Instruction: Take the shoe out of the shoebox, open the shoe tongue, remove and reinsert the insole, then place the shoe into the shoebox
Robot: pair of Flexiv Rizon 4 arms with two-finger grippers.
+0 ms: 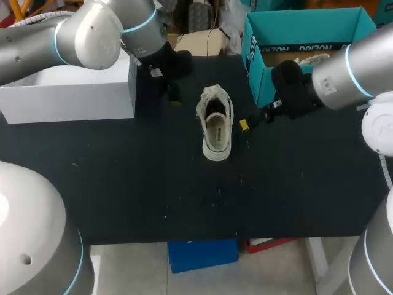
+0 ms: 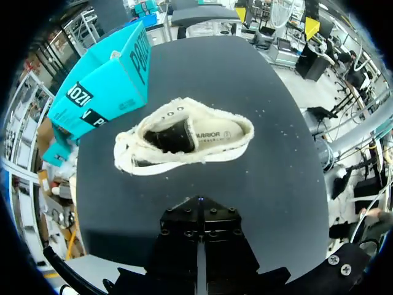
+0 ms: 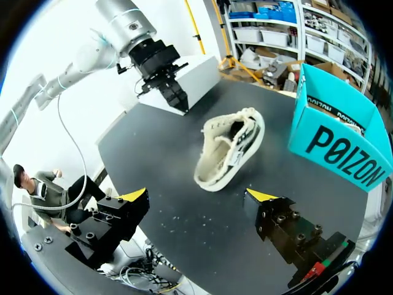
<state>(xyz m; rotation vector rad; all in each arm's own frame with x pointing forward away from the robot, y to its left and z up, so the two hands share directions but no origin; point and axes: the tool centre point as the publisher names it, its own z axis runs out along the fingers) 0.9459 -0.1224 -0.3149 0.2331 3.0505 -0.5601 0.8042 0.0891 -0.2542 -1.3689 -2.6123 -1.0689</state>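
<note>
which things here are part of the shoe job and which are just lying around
For the job:
- shoe, lying on the table outside the box
- teal shoebox, open
- left gripper, shut and empty
- right gripper, open, beside the shoe

Lying about:
- white box by the left arm
- pale specks on the black table

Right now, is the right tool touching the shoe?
Apart. The right wrist view shows the right tool open, both yellow tips short of the shoe, with bare table between each tip and it.
</note>
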